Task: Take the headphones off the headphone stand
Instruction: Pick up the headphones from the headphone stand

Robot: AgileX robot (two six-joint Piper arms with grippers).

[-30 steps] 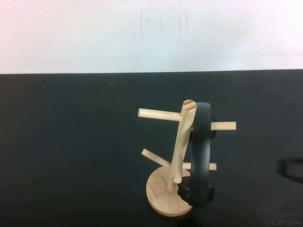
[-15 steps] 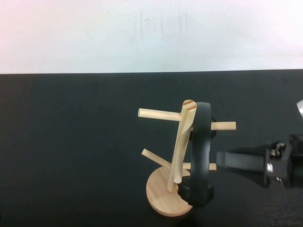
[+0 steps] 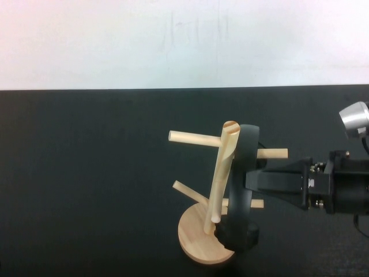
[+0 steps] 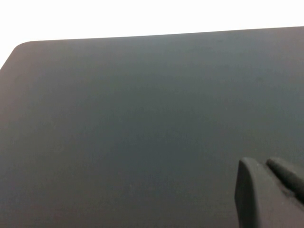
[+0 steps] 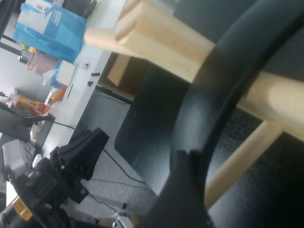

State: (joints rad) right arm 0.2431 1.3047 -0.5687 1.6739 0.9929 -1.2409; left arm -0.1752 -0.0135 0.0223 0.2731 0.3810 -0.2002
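Observation:
The black headphones hang on the right side of the light wooden headphone stand, with the headband over a top peg and an ear cup low by the disc base. My right gripper reaches in from the right at mid-height, and its tip is against the headband. In the right wrist view the headband crosses a peg very close up. My left gripper shows in both wrist views, shut and empty over bare black table.
The black table ends at a white wall at the back. Pegs stick out left and right of the post. Beyond the table edge, the right wrist view shows floor clutter and a blue bag.
My right arm has come in from the right edge to the headphones; its tip has gone from well clear of the headband to touching it. The headphones have tilted slightly; the stand has hardly moved.

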